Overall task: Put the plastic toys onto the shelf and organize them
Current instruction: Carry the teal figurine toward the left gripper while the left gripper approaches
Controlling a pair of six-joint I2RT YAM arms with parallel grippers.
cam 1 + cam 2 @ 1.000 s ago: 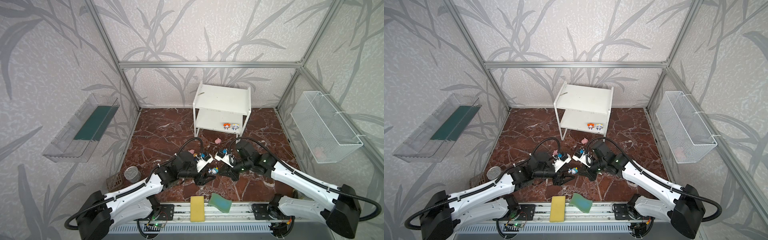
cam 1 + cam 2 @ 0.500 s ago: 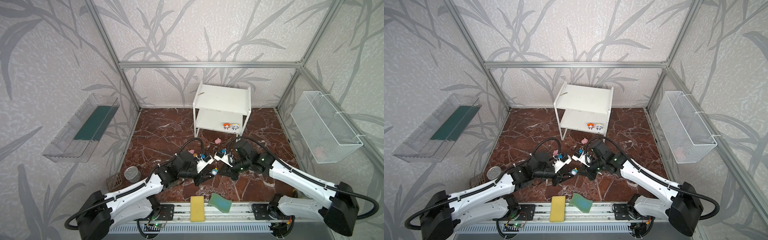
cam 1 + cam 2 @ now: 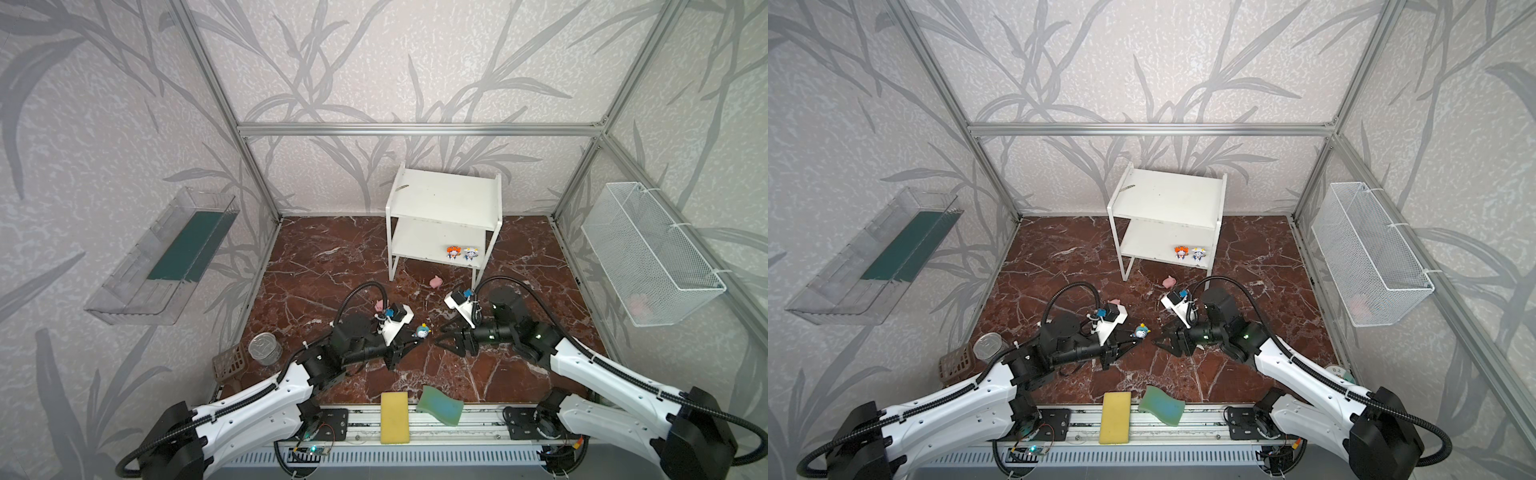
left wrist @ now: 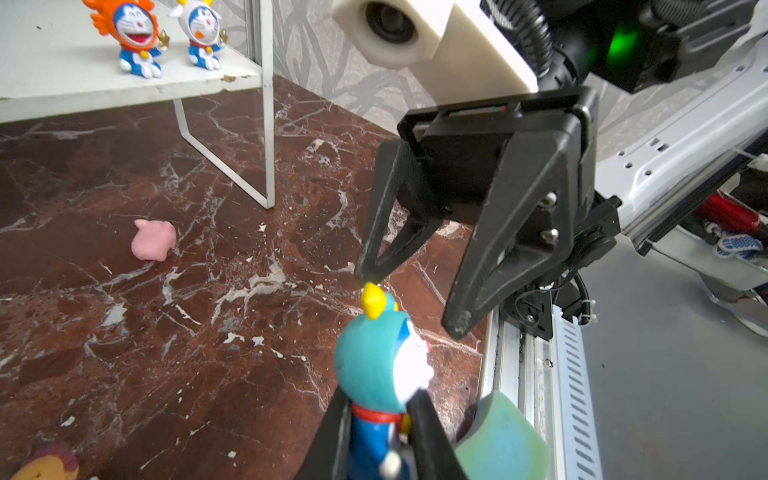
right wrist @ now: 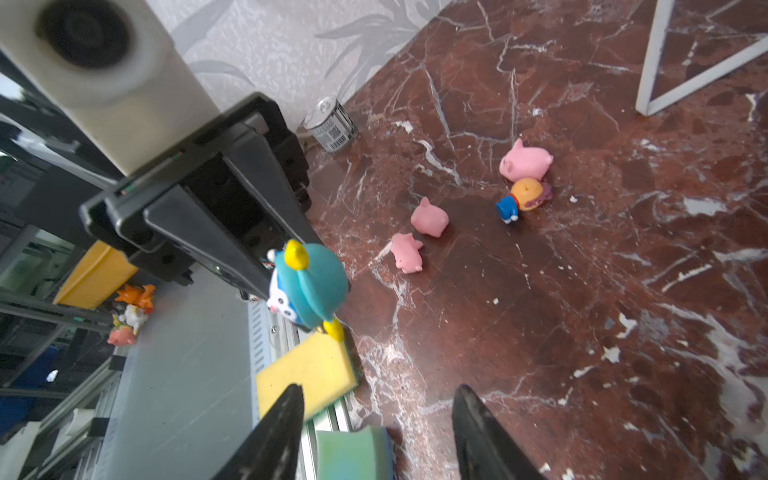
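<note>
A blue figurine with a teal hood hangs above the floor, my left gripper shut on its body. Facing it, my right gripper is open, its fingertips just off the toy's head. The white shelf stands at the back with an orange figurine and a white one on its lower board. Pink pigs and an orange-headed figurine lie on the floor; another pig lies before the shelf.
A yellow sponge and a green sponge lie at the front edge. A tin can and a small brown basket sit front left. A clear tray hangs on the left wall, a wire basket on the right.
My left gripper has closed on the blue figurine. My right gripper, shut on it a second ago, has opened and let it go.
</note>
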